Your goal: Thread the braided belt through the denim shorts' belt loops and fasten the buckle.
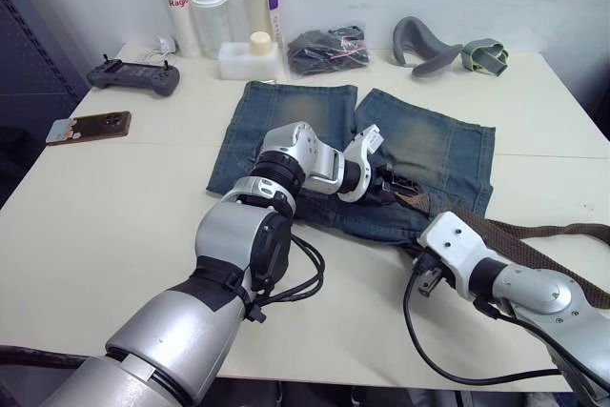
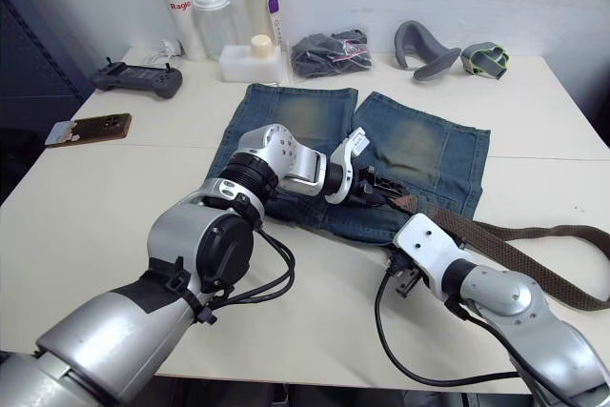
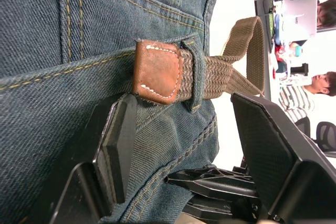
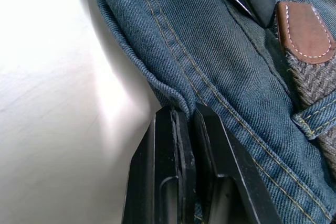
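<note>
**Belt tip through one loop, right gripper pinching the waistband edge**

The denim shorts (image 1: 381, 154) lie flat on the pale table (image 1: 114, 226), legs pointing toward the far wall and waistband nearest the robot. The braided belt (image 2: 534, 245) trails off to the robot's right across the tabletop, and its white-stitched brown leather tip (image 3: 157, 72) has passed under one of the belt loops (image 3: 195, 74), sticking out just beyond it (the woven part sits beneath the denim strip).

The left gripper (image 3: 184, 140) hovers at the waistband with its two black fingers (image 3: 118, 145) spread wide apart, one on each side of the belt tip and holding nothing. The right gripper (image 4: 184, 116) is clenched on the folded lower edge of the shorts' waistband, its fingers pressed together with denim caught between them, just beside the loop with the belt in it.

Along the far edge of the table stand bottles (image 1: 214, 11), a dark bundle in a clear bag (image 1: 329, 50) and a handheld controller (image 1: 133, 75).
</note>
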Motion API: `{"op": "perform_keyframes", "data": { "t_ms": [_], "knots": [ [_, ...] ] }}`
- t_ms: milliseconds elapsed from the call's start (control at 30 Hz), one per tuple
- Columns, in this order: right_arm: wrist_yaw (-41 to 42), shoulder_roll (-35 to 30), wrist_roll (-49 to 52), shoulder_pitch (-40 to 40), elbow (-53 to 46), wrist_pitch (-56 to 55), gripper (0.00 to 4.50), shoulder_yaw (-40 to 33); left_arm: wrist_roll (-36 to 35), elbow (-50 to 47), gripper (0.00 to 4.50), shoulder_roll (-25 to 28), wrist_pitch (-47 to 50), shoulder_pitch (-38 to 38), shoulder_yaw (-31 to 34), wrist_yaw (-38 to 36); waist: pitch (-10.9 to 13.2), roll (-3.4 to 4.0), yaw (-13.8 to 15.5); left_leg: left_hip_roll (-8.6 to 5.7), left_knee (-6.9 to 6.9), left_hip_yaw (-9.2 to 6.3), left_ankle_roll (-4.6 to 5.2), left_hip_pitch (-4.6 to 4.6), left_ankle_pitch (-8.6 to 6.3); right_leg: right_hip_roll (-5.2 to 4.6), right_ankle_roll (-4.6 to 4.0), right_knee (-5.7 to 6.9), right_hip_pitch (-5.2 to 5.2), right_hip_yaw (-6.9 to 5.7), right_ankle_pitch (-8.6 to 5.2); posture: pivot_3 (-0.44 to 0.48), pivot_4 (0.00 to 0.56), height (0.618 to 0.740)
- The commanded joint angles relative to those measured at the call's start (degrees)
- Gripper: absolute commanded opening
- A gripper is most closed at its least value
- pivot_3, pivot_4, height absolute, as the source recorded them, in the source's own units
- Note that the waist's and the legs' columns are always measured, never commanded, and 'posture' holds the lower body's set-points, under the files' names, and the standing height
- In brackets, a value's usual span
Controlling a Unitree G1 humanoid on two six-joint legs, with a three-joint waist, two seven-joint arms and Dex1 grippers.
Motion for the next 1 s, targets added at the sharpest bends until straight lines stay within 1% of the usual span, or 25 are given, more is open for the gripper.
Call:
{"op": "perform_keyframes", "data": {
  "t_ms": [33, 67, 133, 233, 267, 467, 633, 733, 800, 867, 900, 933, 1000],
  "knots": [
    [-0.6, 0.5, -0.6, 0.2, -1.8, 0.3, 0.00, -1.6, -1.0, 0.1, 2.63, -0.4, -0.2, -0.5, 0.6, 0.2, 0.0, 0.00, 0.0, -0.01, 0.00, 0.00, 0.00, 0.00, 0.00, -0.01, 0.00, 0.00, 0.00, 0.00, 0.00, 0.000, 0.150, 0.631],
    [-0.6, 0.5, -0.6, 0.1, -1.8, 0.3, 0.00, -1.6, -1.1, 0.1, 2.35, -0.4, -0.2, -0.4, 0.8, 0.3, 0.0, 0.00, 0.0, -0.02, 0.00, 0.00, 0.00, 0.00, 0.00, -0.01, 0.00, 0.00, 0.00, 0.01, 0.00, 0.000, 0.150, 0.631],
    [-0.6, 0.6, -0.7, 0.0, -1.8, 0.3, 0.00, -1.5, -1.1, 0.2, 1.53, -0.5, -0.3, -0.2, 0.8, 0.5, 0.0, 0.00, 0.0, -0.02, 0.00, 0.00, 0.00, 0.00, 0.00, -0.02, 0.00, 0.00, 0.00, 0.01, 0.00, 0.000, 0.150, 0.631],
    [-0.6, 0.6, -0.7, -0.1, -1.7, 0.3, 0.00, -1.5, -1.2, 0.2, 0.06, -0.6, -0.4, -0.1, 1.1, 0.7, 0.0, 0.00, 0.0, -0.03, 0.00, -0.01, -0.01, -0.01, 0.00, -0.03, 0.00, 0.00, 0.00, 0.01, 0.00, 0.000, 0.150, 0.631],
    [-0.5, 0.6, -0.7, -0.1, -1.8, 0.3, 0.00, -1.5, -1.4, 0.2, 0.02, -0.6, -0.5, 0.0, 1.4, 1.0, 0.0, 0.00, 0.0, -0.03, 0.00, -0.01, -0.01, 0.00, 0.00, -0.03, 0.00, 0.00, 0.00, 0.01, 0.00, 0.000, 0.150, 0.631],
    [-0.4, 0.8, -0.8, 0.1, -1.6, 0.2, 0.00, -1.2, -2.1, 0.3, 0.02, 0.3, -0.6, 0.0, 2.9, 2.4, 0.0, 0.00, 0.0, -0.03, -0.01, -0.01, -0.01, -0.01, 0.00, -0.03, 0.00, 0.01, -0.01, 0.01, 0.00, 0.000, 0.150, 0.631],
    [-0.1, 0.7, -0.8, -0.1, -1.4, 0.1, 0.00, -0.8, -3.2, -0.4, 0.02, 2.6, 1.5, -0.8, 4.1, 2.8, 0.0, 0.00, 0.0, -0.04, -0.01, -0.01, -0.01, -0.01, 0.00, -0.04, 0.00, 0.01, -0.02, 0.01, 0.00, 0.000, 0.150, 0.631],
    [0.2, 0.9, -1.1, -1.5, 0.2, -0.7, 0.00, 0.4, -2.6, -1.1, 0.02, 3.0, -2.1, 0.4, 3.4, 1.7, 0.0, 0.00, 0.0, -0.04, -0.02, -0.02, -0.02, 0.00, 0.01, -0.04, 0.00, 0.02, -0.02, 0.01, 0.00, 0.000, 0.150, 0.631],
    [0.2, 1.0, -1.3, -1.9, 0.5, -0.8, 0.00, 0.9, -4.5, -0.1, 0.02, 2.9, -3.4, 0.7, 6.2, 3.9, 0.0, 0.01, 0.0, -0.05, -0.01, -0.02, -0.03, 0.00, 0.01, -0.05, 0.00, 0.02, -0.02, 0.02, 0.00, 0.000, 0.150, 0.631],
    [0.2, 1.2, -1.4, -2.2, 0.4, -0.8, 0.00, 1.2, -5.0, 0.8, 0.67, 1.6, -4.8, 0.7, 7.2, 6.2, 0.0, 0.01, 0.0, -0.05, -0.01, -0.02, -0.03, 0.00, 0.02, -0.08, 0.00, 0.01, -0.03, 0.03, 0.00, 0.000, 0.150, 0.631],
    [0.2, 1.3, -1.4, -2.3, 0.4, -0.7, 0.00, 1.3, -4.9, 0.9, 0.81, 1.1, -5.2, 0.6, 7.2, 6.8, 0.0, 0.01, 0.0, -0.05, -0.01, -0.03, -0.04, -0.01, 0.02, -0.08, 0.00, 0.02, -0.03, 0.03, 0.00, 0.000, 0.150, 0.631],
    [0.1, 1.4, -1.5, -2.3, 0.3, -0.6, 0.00, 1.4, -4.9, 1.2, 1.19, 0.5, -6.0, 0.5, 7.5, 8.1, 0.0, 0.01, 0.0, -0.06, -0.01, -0.03, -0.04, -0.02, 0.02, -0.08, 0.00, 0.01, -0.03, 0.03, 0.00, 0.000, 0.150, 0.631],
    [-0.1, 1.7, -1.6, -2.2, 0.0, -0.4, 0.00, 1.4, -4.9, 1.8, 2.12, -0.5, -7.5, 0.4, 8.3, 11.1, 0.0, 0.00, 0.1, -0.08, -0.01, -0.03, -0.04, -0.02, 0.02, -0.11, 0.01, 0.01, -0.03, 0.04, 0.00, 0.000, 0.150, 0.631]
  ]
}}
